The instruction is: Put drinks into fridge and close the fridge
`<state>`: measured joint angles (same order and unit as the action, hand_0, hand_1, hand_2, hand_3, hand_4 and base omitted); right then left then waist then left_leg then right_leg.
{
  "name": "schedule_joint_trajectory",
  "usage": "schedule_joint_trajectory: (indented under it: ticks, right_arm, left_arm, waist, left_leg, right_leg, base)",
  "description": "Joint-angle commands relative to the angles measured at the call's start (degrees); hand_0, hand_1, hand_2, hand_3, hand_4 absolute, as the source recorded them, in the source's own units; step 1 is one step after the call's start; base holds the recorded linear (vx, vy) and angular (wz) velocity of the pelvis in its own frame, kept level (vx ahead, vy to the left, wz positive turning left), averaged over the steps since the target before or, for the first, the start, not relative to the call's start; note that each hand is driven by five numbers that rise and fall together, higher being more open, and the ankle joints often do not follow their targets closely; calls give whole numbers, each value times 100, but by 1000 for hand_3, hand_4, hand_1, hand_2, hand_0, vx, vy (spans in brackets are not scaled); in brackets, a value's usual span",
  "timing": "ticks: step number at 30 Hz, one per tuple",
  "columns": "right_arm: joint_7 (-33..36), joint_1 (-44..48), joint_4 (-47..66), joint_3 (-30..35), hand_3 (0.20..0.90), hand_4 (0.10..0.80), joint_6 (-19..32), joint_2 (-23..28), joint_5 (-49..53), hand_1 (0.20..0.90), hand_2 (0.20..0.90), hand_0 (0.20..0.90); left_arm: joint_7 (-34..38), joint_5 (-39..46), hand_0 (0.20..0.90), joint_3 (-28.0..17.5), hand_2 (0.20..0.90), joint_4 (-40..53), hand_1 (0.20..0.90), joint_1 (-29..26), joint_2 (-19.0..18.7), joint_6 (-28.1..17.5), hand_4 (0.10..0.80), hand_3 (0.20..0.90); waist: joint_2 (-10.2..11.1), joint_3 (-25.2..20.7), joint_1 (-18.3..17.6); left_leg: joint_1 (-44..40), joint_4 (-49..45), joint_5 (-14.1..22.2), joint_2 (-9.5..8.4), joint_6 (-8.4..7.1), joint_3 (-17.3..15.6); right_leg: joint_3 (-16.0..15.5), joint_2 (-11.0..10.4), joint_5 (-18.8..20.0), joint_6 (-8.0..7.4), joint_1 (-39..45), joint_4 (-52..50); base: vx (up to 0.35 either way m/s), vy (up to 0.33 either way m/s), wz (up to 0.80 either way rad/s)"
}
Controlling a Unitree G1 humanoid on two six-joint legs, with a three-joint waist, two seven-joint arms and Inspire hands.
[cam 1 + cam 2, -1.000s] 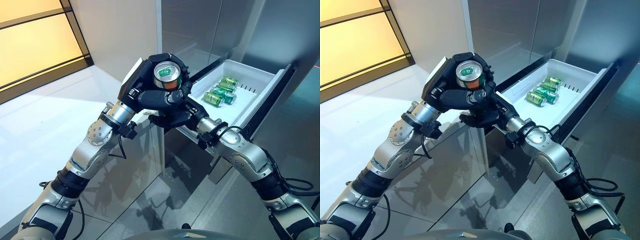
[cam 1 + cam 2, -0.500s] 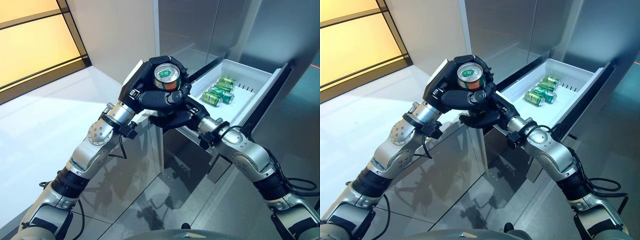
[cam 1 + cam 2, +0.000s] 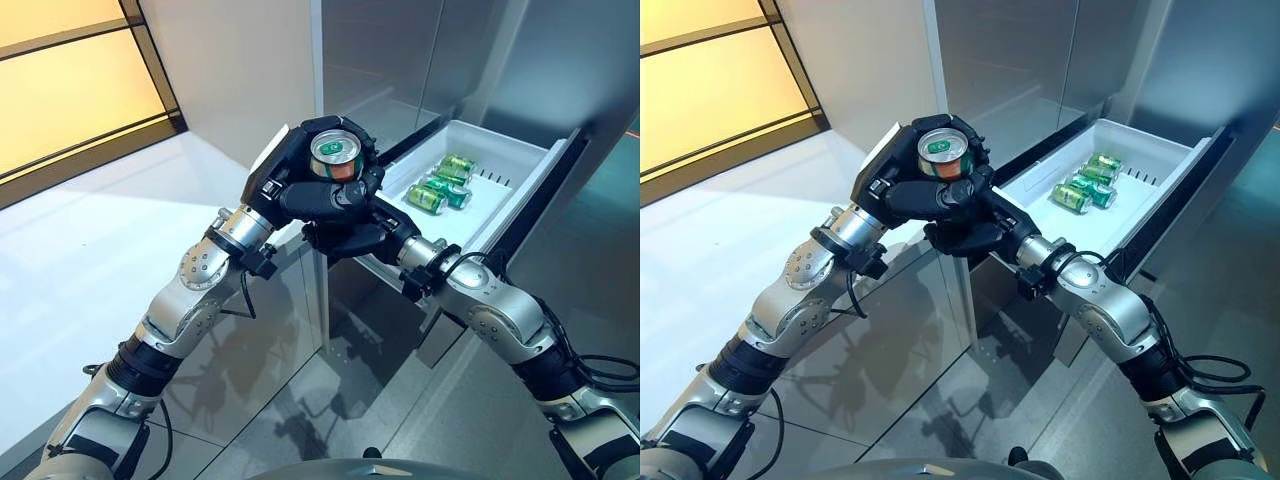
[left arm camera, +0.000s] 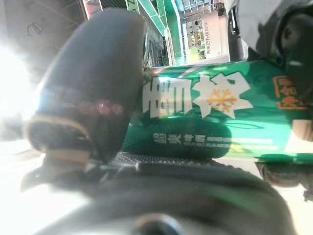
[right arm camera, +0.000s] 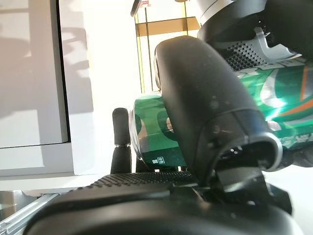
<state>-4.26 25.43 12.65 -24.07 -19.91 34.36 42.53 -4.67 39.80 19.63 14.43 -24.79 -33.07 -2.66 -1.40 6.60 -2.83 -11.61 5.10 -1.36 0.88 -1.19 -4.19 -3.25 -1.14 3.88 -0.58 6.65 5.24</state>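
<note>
Honestly, best keeping left hand (image 3: 300, 185) wrapped round can (image 3: 334, 153), right hand (image 3: 350, 238) cupped underneath, closing on it to take over.

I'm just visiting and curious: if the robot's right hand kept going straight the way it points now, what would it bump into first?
The green can, most likely. The right hand reaches up beneath it, while the left hand is curled round it. Whether they already touch is hard to judge.
</note>
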Motion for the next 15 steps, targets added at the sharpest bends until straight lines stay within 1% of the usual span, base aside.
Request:
schedule_joint_trajectory:
  ticks: [1, 14, 15]
  right_arm:
    - [10, 799, 332, 112, 200, 100, 573, -785, 362, 300, 300, 300]
    - [97, 773, 176, 146, 200, 100, 660, -764, 227, 300, 300, 300]
    - [111, 783, 155, 148, 200, 100, 655, -761, 213, 300, 300, 300]
  left_arm:
    - [0, -58, 300, -49, 300, 9, 300, -929, 199, -766, 100, 200]
    - [-234, -317, 300, 21, 300, -165, 300, -722, 212, -594, 100, 200]
    - [-243, -298, 528, 27, 528, -182, 528, -713, 199, -569, 366, 466]
  waist:
    - [347, -622, 60]
    - [335, -601, 80]
    - [333, -603, 82]
  left_leg:
    - [243, -10, 186, -322, 304, -80]
    - [233, -10, 173, -321, 313, -79]
    - [230, -10, 176, -320, 312, -78]
  right_leg:
    - [122, -71, -117, -302, 126, -24]
    - [99, -79, -113, -298, 142, -24]
    - [98, -79, -114, -299, 145, -24]
  base:
    - [0, 0, 0]
    - [0, 0, 0]
    - [0, 0, 0]
